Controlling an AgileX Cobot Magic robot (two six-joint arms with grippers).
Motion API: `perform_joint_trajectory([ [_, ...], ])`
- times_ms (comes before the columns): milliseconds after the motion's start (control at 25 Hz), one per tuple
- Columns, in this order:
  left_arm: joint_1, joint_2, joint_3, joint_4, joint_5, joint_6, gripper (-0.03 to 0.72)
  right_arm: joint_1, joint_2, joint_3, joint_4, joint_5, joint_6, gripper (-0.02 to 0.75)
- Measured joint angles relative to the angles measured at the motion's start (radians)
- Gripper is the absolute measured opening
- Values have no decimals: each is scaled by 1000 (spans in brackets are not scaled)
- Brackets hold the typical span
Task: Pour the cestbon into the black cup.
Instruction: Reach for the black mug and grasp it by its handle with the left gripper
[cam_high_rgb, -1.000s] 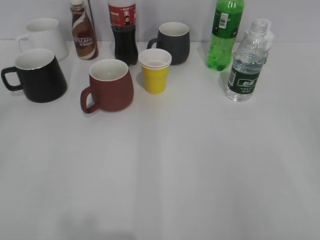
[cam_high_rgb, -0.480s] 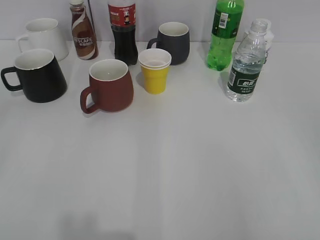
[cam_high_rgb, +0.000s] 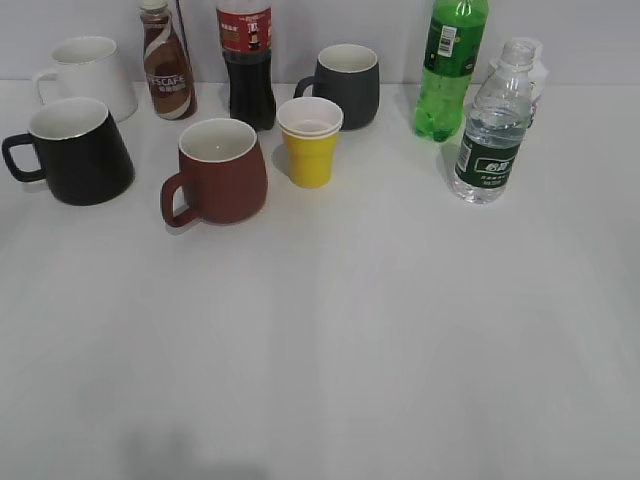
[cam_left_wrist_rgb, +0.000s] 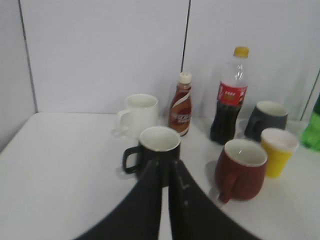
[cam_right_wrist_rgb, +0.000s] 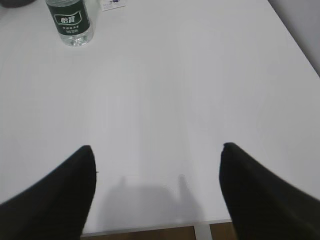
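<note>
Left claw (cam_left_wrist_rgb: 166, 167) pressed together, empty, aimed at glossy black tapered mug (cam_left_wrist_rgb: 156, 154) well beyond tips. Right claw (cam_right_wrist_rgb: 157, 150) spread wide, empty, above white table (cam_right_wrist_rgb: 190, 75); clear ribbed water bottle with dark green label (cam_right_wrist_rgb: 70, 21) upright, well apart at table's far side.

Left gripper (cam_left_wrist_rgb: 165, 167) closed, right gripper (cam_right_wrist_rgb: 156, 150) spread.

The brown coffee bottle (cam_high_rgb: 167, 62), just left of the cola bottle (cam_high_rgb: 247, 62), carries the word "NESCAFE" in white letters on its label. The cola bottle has a red label with white writing, too small to read. The cestbon (cam_high_rgb: 492, 125), well right of the cola bottle, has a dark green label with white characters that stay unclear. The green soda bottle (cam_high_rgb: 450, 66) shows a barcode patch, not readable.
</note>
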Motion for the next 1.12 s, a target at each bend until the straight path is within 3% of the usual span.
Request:
perform_joint_trajectory([
  [240,0,280,-1,-180,-207,0,104,0,0,0,0,0,0,579],
  [400,0,518,-1,-208,-355,0,152,0,0,0,0,0,0,579],
  [640,11,961,-28,-190,-573,6,173,0,0,0,1,-1,0,579],
  [800,53,1224,-148,-147,-609,9,177,0,0,0,1,-2,0,579],
  [1000,143,1399,-292,-97,-612,10,178,0,0,0,1,-2,0,579],
  [1120,171,1445,-317,-25,-631,10,178,0,0,0,2,-2,0,579],
])
